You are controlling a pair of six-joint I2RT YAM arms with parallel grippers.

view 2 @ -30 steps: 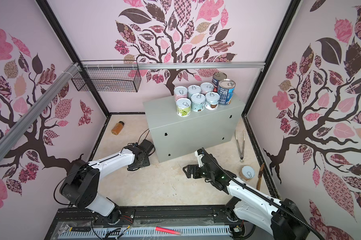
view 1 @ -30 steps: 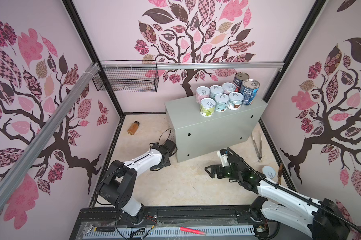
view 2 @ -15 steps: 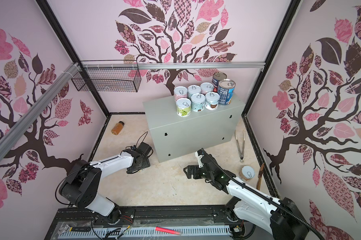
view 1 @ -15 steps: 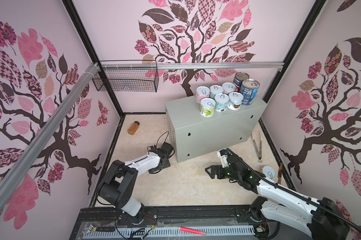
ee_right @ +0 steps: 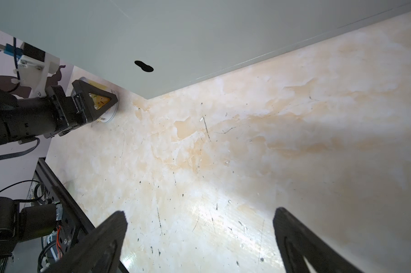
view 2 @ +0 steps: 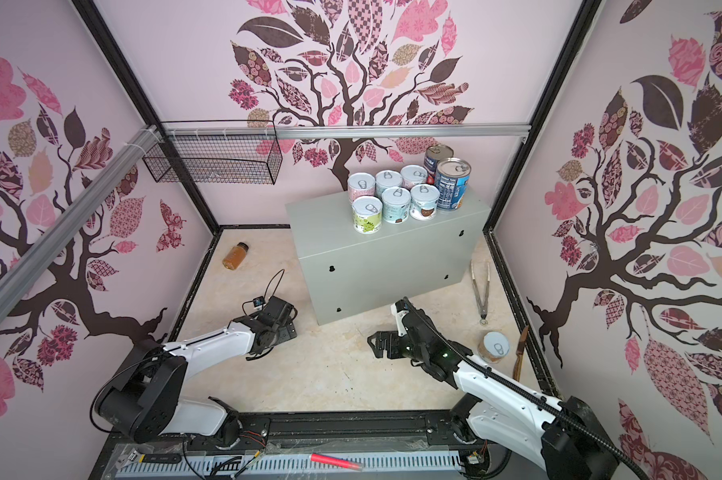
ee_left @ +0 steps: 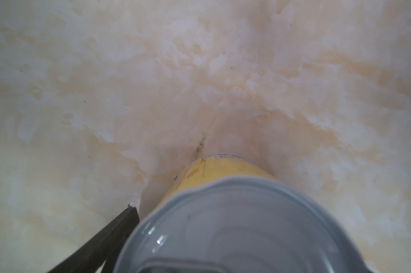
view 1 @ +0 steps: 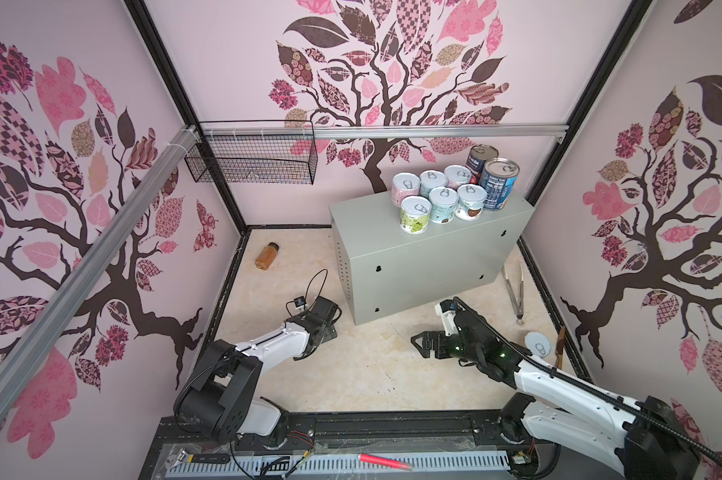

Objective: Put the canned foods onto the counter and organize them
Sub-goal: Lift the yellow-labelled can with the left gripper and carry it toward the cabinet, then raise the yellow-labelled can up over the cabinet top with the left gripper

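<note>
Several canned foods (view 1: 444, 197) stand grouped on the right end of the grey counter (view 1: 413, 266), two of them taller. Another short can (view 1: 538, 344) stands on the floor at the right. A yellow-labelled can (ee_left: 223, 175) stands upright on the floor by the counter's near left corner. My left gripper (view 1: 328, 326) is down around it and open, with floor showing between one finger (ee_left: 119, 227) and the label. In both top views that can is hidden under the gripper. My right gripper (ee_right: 199, 236) hangs open and empty over bare floor in front of the counter.
An amber bottle (view 1: 266, 255) lies on the floor at the back left. Metal tongs (view 1: 515, 291) lie right of the counter, and a wooden-handled tool (view 1: 560, 345) rests by the right wall. A black wire basket (view 1: 251, 160) hangs on the back rail.
My left gripper has shifted a little toward the front beside the counter's corner. The right arm and the cans on the counter have not moved.
</note>
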